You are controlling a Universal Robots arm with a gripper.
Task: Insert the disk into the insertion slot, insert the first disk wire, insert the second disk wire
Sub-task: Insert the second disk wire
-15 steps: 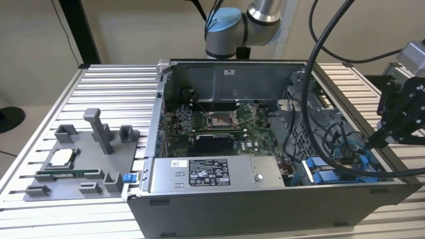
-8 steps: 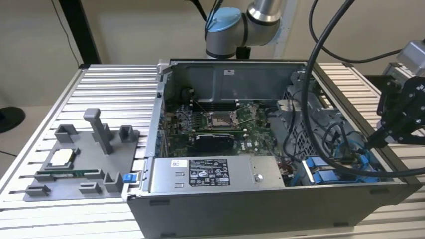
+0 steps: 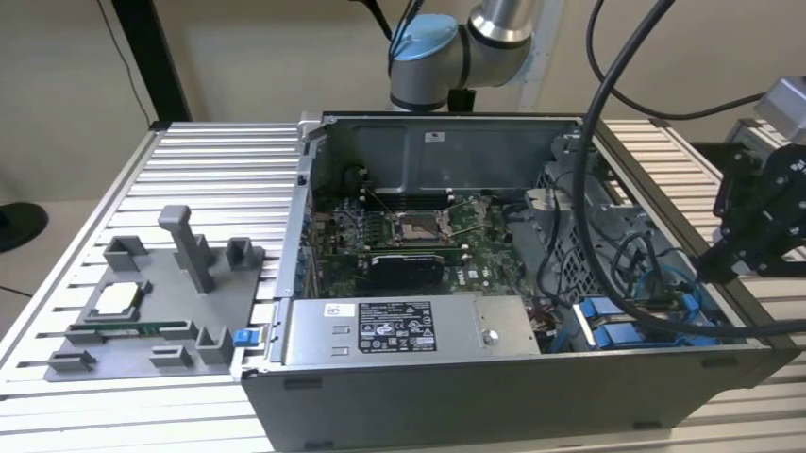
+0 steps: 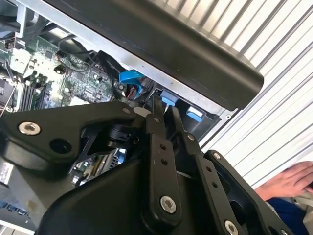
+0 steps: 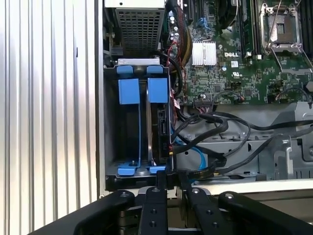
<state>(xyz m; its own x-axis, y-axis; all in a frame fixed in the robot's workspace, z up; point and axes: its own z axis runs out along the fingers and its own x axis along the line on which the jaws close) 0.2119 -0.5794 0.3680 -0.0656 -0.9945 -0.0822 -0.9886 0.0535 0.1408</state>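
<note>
The main risk lies with the computer case (image 3: 504, 396). The gripper (image 5: 172, 178) hangs over its rim at about three o'clock of the case in the exterior view. A careless descent could catch the case wall or the metal frame beside the bay.

The loose black wires (image 5: 210, 122) are the next risk. They sprawl right beside the insertion slot (image 5: 128, 169) and could snag on the gripper or be dragged off their plugs. A thin blue cable (image 5: 198, 156) loops among them and looks just as easy to hook.

The disk (image 5: 161, 128) appears to stand on edge inside the slot, in its blue carrier, near five o'clock of the case. Pressing a wire in at an angle could bend its connector.

The fingers (image 5: 161, 182) are drawn narrow, and I can make out nothing between them.

Around all this, the slatted desk (image 3: 214, 160) carries a grey fixture tray (image 3: 139, 321) at nine o'clock, well apart from the work. The power supply (image 3: 403, 330) sits at six o'clock and the motherboard (image 3: 416, 231) at the centre. A thick black hose (image 3: 605, 104) droops across the case at two o'clock. In the second wrist view a person's hand (image 4: 288, 181) rests near the case, close enough to be in the arm's way.
</note>
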